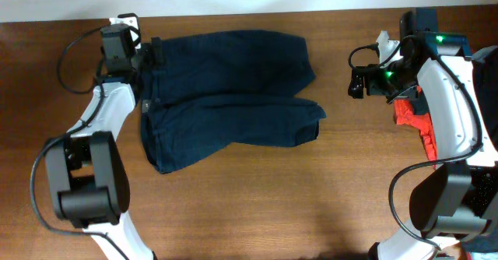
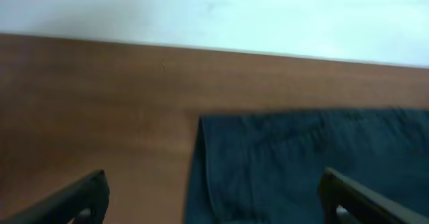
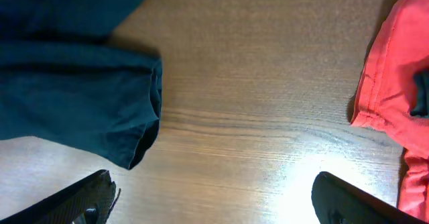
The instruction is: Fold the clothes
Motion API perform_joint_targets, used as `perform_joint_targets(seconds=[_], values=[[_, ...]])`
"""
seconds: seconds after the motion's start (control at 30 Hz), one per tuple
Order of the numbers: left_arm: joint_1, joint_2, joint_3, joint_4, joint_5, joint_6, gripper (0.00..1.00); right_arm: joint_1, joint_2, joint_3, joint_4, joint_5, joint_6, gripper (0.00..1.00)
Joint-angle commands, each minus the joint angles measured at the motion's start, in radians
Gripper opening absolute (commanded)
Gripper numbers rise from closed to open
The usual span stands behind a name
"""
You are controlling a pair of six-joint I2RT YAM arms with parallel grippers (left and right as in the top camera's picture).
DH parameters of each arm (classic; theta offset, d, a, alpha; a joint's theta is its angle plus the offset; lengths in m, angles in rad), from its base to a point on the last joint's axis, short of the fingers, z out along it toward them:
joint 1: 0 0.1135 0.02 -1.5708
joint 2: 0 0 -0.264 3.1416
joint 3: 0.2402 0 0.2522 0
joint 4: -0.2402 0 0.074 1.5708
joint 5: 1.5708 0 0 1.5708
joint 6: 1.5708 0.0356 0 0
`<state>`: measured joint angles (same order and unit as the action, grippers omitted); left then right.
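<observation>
Left claw [image 2: 213, 182]: fingers wide apart, nothing pinched, hanging over the waistband corner of the shorts [image 2: 308, 163]
Right claw [image 3: 211, 178]: spread too, empty, above the table [image 3: 268, 83] between a leg hem and the orange-red garment [image 3: 395, 76]
Handling: probably soft, light, floppy cotton; I'd grab a waistband corner plus a leg hem
Look: navy, flat-ish, left of centre, waistband by the left arm, legs pointing right

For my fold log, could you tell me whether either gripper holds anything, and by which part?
Nothing is held; the left gripper and right gripper are both open.
</observation>
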<state>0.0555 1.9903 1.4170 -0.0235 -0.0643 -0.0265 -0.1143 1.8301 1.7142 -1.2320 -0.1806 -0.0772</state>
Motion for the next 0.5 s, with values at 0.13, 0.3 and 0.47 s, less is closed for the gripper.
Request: perform_joint_targets(seconds=[0.13, 0.3, 0.47], values=[[-0.001, -0.234, 0.014, -0.214, 0.000, -0.104, 0.99, -0.005, 0.003, -0.003, 0.009, 0.005, 0.007, 0.99], [0.002, -0.244, 0.013, -0.321, -0.011, -0.103, 0.99, -0.005, 0.003, -0.003, 0.029, -0.044, 0.007, 0.99], [0.002, -0.244, 0.013, -0.443, -0.011, -0.103, 0.99, -0.004, 0.003, -0.010, -0.051, -0.176, 0.008, 0.99]])
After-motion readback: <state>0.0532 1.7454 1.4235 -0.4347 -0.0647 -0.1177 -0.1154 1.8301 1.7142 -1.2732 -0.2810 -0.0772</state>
